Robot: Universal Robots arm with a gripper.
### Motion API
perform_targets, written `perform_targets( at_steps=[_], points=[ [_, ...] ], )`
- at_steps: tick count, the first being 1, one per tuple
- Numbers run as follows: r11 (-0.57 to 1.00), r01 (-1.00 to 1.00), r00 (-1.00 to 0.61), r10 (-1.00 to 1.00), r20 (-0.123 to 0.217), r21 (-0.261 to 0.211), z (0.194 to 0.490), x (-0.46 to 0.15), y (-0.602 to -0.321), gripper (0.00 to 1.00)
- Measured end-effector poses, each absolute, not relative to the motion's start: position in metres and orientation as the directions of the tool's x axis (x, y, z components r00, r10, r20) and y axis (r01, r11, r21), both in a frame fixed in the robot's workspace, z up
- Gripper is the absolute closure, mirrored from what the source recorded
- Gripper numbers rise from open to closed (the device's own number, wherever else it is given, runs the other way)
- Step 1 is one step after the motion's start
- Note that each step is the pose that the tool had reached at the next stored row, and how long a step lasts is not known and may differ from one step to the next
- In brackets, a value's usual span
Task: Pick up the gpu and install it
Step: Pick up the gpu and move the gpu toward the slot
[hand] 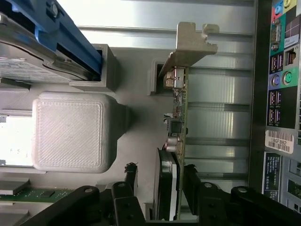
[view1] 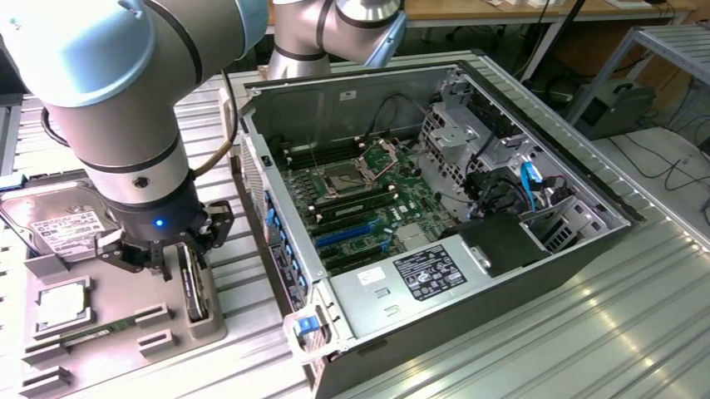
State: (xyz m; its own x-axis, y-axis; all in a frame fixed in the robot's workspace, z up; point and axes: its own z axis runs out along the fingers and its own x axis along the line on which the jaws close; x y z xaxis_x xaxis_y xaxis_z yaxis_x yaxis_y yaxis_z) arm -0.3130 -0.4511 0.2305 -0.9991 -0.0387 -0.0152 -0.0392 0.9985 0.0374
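1 gpu (hand: pixel 180 108) upright in tray (view1: pixel 211 328) slot; 1 hand (hand: pixel 162 176) straddling it, fingers (hand: pixel 192 183) apart, unclamped; 1 PC case (view1: pixel 322 104) beside tray.

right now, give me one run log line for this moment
step: pick gpu | gripper: open, astride gpu | gpu: on edge in gray tray, not lifted | pc case: side open

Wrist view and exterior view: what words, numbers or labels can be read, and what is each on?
"18GF882", as best it reads: white barcode sticker on the computer case, rear side.
Too small to read: the dark sticker beside it.
Too small to read: the black label on the power supply.
Too blurred to read: the white label on the hard drive.
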Motion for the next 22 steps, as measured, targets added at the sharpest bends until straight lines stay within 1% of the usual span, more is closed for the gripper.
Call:
perform_targets(
  at_steps=[1, 2, 6, 7, 22],
  points=[
    [0.999, -0.039, -0.999, -0.039, -0.015, 0.037, 0.2304, -0.313, -0.4512, 0.46],
    [0.999, -0.039, -0.999, -0.039, -0.015, 0.037, 0.2304, -0.313, -0.4511, 0.53],
    [0.999, -0.039, -0.999, -0.039, -0.015, 0.037, 0.2304, -0.313, -0.4511, 0.55],
    [0.999, -0.039, -0.999, -0.039, -0.015, 0.037, 0.2304, -0.3129, -0.4511, 0.62],
    [0.999, -0.039, -0.999, -0.039, -0.015, 0.037, 0.2289, -0.3106, -0.4513, 0.62]
  ],
)
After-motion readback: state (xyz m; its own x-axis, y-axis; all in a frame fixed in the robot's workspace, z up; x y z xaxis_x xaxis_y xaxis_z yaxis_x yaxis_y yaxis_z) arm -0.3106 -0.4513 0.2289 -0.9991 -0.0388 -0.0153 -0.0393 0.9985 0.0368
